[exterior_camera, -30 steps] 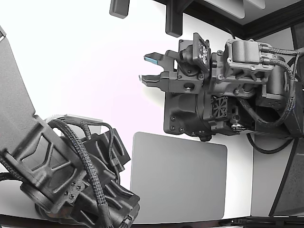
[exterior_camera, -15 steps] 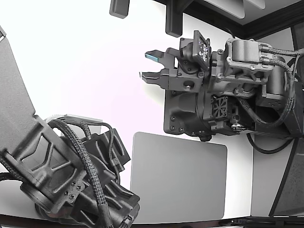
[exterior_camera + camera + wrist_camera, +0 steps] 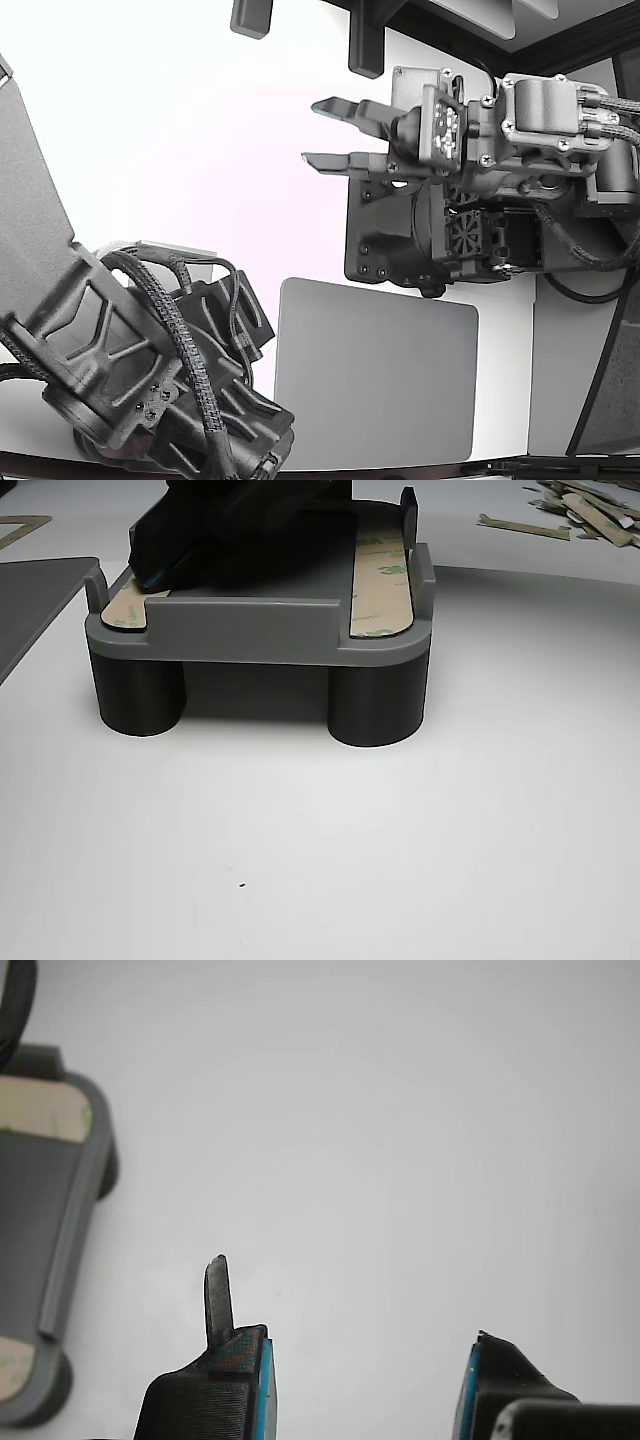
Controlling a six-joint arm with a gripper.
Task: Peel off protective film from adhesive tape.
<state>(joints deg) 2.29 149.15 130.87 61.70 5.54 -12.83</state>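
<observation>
A: Gripper point(image 3: 322, 132) in the exterior view is up over the white table point(image 3: 180, 150), fingers apart, nothing between them. The wrist view agrees: a wide gap between the two blue-edged tips point(image 3: 262, 1390), bare table under them.

B: There's a thin dark sliver sticking up from one fingertip in the wrist view point(image 3: 217, 1295). Can't tell what it is.

A: Where's the workpiece?

B: The grey holder point(image 3: 260, 630) stands on round legs in the other view. Pale tape strips lie on its top face, one along the right edge point(image 3: 381, 575) with green print on it, one at the left edge point(image 3: 125, 605). A dark gripper finger reaches over the top of the holder and covers part of the left strip.

A: In the wrist view the holder point(image 3: 50, 1230) is off to one side, well apart from the gripper, with tan tape showing at its two ends point(image 3: 45, 1108).

B: Around it: a flat grey mat point(image 3: 375, 375) on the table in the exterior view, below the gripper's arm. The second arm point(image 3: 130, 350) fills the exterior view's lower left and blocks that corner of the table.

A: And far back in the other view, a scatter of loose tan strips point(image 3: 570, 505) on the table, away from the holder. A corner of a grey mat point(image 3: 35, 605) sits just beside the holder there.
</observation>
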